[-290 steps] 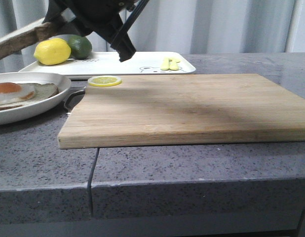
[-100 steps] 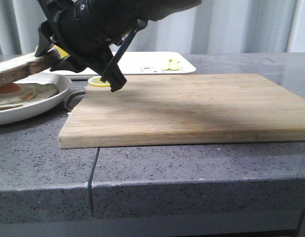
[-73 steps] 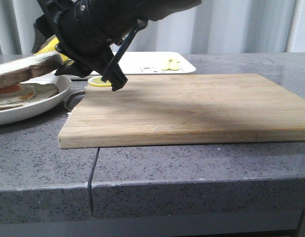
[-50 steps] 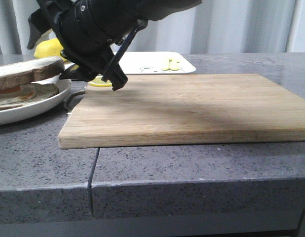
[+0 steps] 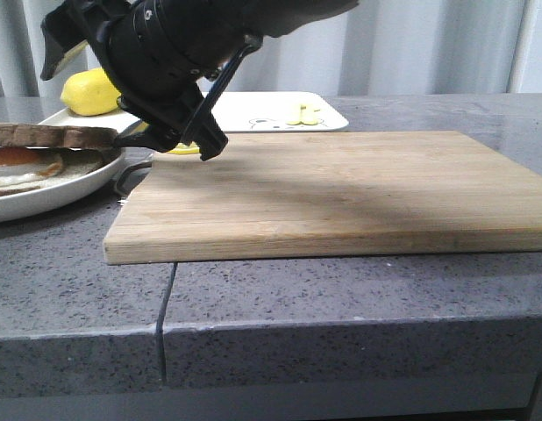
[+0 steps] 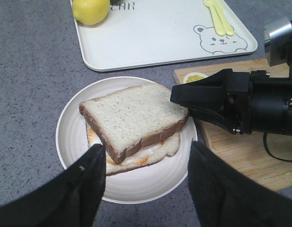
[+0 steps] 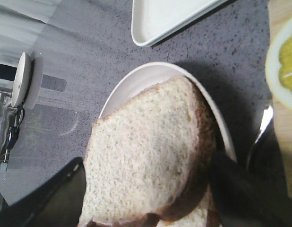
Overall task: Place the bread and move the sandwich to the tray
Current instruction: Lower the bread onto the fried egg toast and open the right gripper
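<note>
Bread [image 6: 132, 116] lies flat on top of the fried egg [image 6: 91, 137] w/ its lower slice, so the sandwich [image 5: 34, 153] sits stacked in the round white plate [image 6: 136, 187] at the left of the bench [image 5: 341, 298]. Top slice is turned a bit vs the lower one, brown crust showing along its near edge; egg white and some orange peek out underneath.

Right claw [image 7: 146, 194] is apart, one finger each side of the top slice w/ gaps visible in the right wrist view (not clamped on it). In the front view its black body [image 5: 157, 61] hangs over the far-left corner of the wooden board [image 5: 341, 189], fingers reaching left toward the plate.

Left claw [image 6: 146, 161] is also apart, both dark fingers [image 6: 84, 179] held high, well clear of the plate.

Tray [image 6: 155, 38] lies beyond the plate, near but apart from it. A lemon [image 6: 90, 9] sits at its far-left end, yellow cutlery [image 6: 218, 19] and the bear drawing [image 6: 217, 42] at its right end. A lemon slice [image 6: 195, 76] lies on the board's far-left corner, just beside the plate. A metal utensil [image 7: 259, 132] shows between plate and board.
</note>
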